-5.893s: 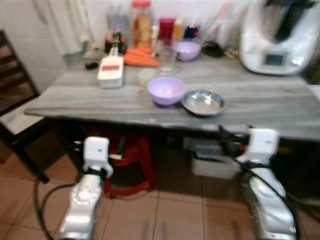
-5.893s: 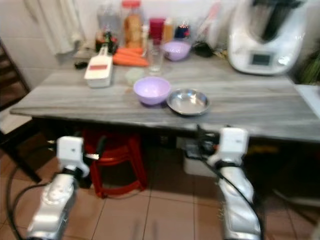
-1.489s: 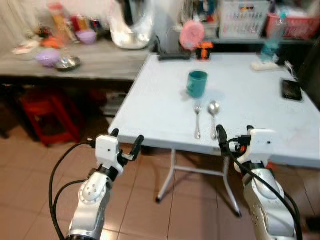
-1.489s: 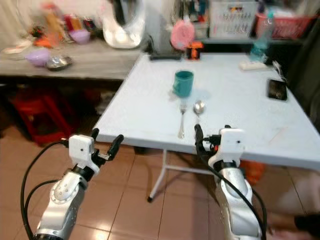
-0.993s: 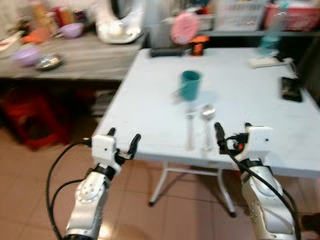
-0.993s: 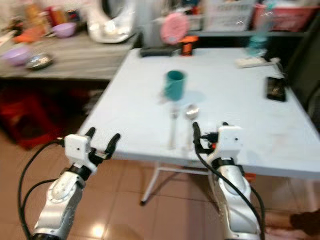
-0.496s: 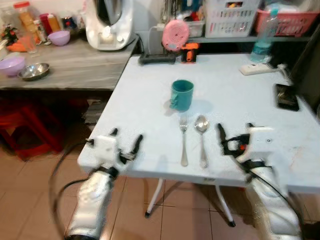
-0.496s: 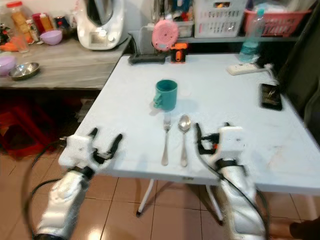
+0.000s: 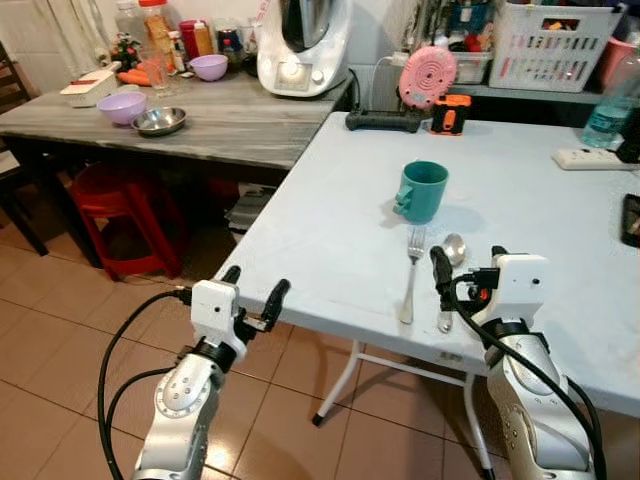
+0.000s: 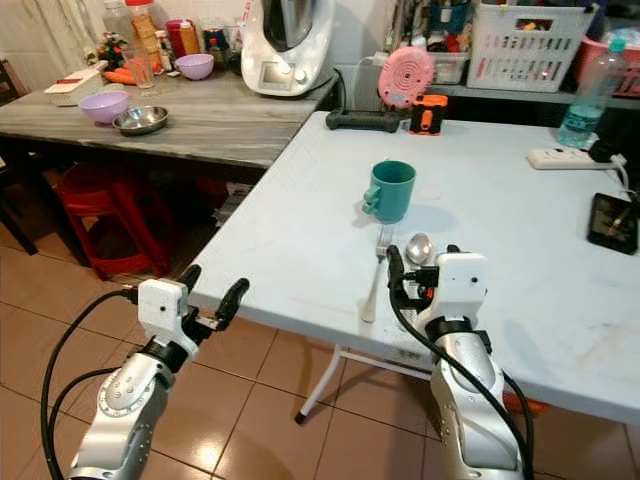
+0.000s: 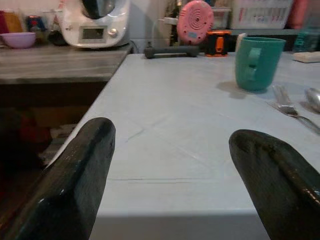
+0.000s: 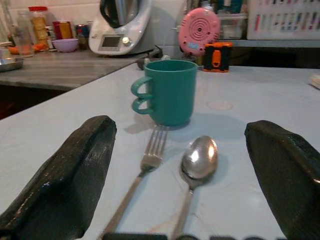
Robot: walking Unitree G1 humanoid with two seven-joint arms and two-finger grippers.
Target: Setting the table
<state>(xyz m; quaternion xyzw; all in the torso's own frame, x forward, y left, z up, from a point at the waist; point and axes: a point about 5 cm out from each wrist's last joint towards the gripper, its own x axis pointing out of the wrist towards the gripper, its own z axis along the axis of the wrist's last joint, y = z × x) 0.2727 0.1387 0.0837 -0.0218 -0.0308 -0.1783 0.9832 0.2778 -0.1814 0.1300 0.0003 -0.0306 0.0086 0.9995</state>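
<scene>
A teal mug [image 9: 422, 190] stands upright on the white table [image 9: 330, 220]. Just in front of it lie a fork [image 9: 411, 270] and a spoon [image 9: 450, 262] side by side, handles toward me. My right gripper [image 9: 468, 265] hovers open at the table's near edge, right behind the spoon's handle; the right wrist view looks past its fingers [image 12: 80, 170] at the fork [image 12: 145, 165], spoon [image 12: 197, 160] and mug [image 12: 172, 92]. My left gripper [image 9: 253, 287] is open and empty by the table's near left corner, its fingers [image 11: 80, 170] a little above the tabletop.
A grey counter [image 9: 220, 125] to the left carries a purple bowl [image 9: 122, 105], a steel bowl [image 9: 160, 121] and a kitchen machine [image 9: 300, 45]. A red stool [image 9: 125, 215] stands beneath it. A pink disc [image 9: 427, 77], power strip [image 9: 590, 158] and phone [image 9: 632, 218] sit on the table.
The whole picture has shifted: the camera turned left, so the table sits further right and more of the grey counter shows. Both grippers stay open and empty.
</scene>
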